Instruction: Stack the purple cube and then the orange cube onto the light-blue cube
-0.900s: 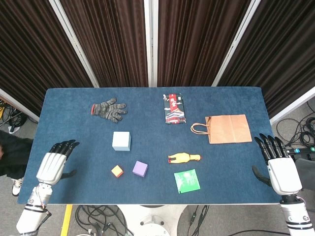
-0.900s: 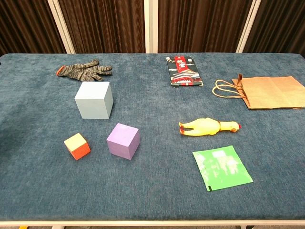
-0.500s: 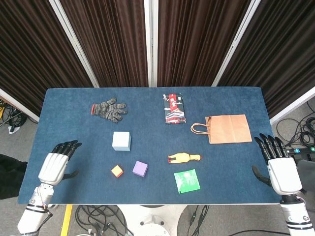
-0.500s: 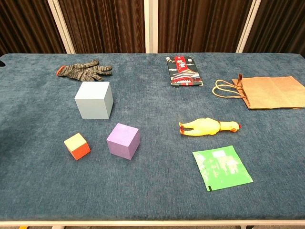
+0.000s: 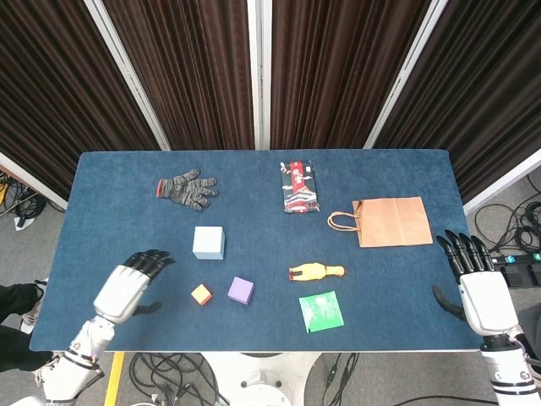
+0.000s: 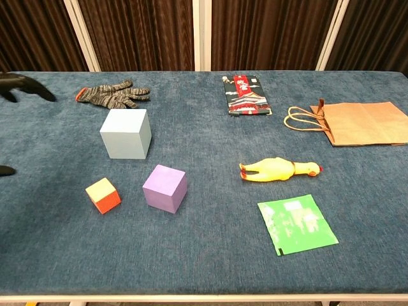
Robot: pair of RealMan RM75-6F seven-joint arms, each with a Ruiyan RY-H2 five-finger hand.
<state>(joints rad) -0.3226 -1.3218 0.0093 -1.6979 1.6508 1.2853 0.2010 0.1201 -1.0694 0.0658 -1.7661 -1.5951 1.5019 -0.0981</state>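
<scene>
Left hand (image 5: 127, 288) has moved in over the table's (image 5: 118, 182) front-left area since the earlier frames, now near the orange cube (image 5: 201, 294) but apart from it; cubes unchanged. Fingers spread, nothing held; chest view shows only dark fingertips (image 6: 25, 85) at its left edge. Right hand (image 5: 482, 288) stays off the right table edge, fingers apart, empty.

Orange cube sits front-left, yellowish top face up, turned well off the table edges. Purple cube (image 5: 241, 290) just beside it on its right, apart, also rotated a bit. Light-blue cube (image 5: 208, 243) sits behind both, roughly square to the table, nothing on top. No long axis on any cube.

Grey glove (image 5: 187, 189) far left-back, fingers pointing right. Patterned packet (image 5: 299, 187) back centre, paper bag (image 5: 390, 222) to the right, rubber chicken (image 5: 316, 271) lying lengthwise left-right, green sachet (image 5: 321, 311) in front of it.
</scene>
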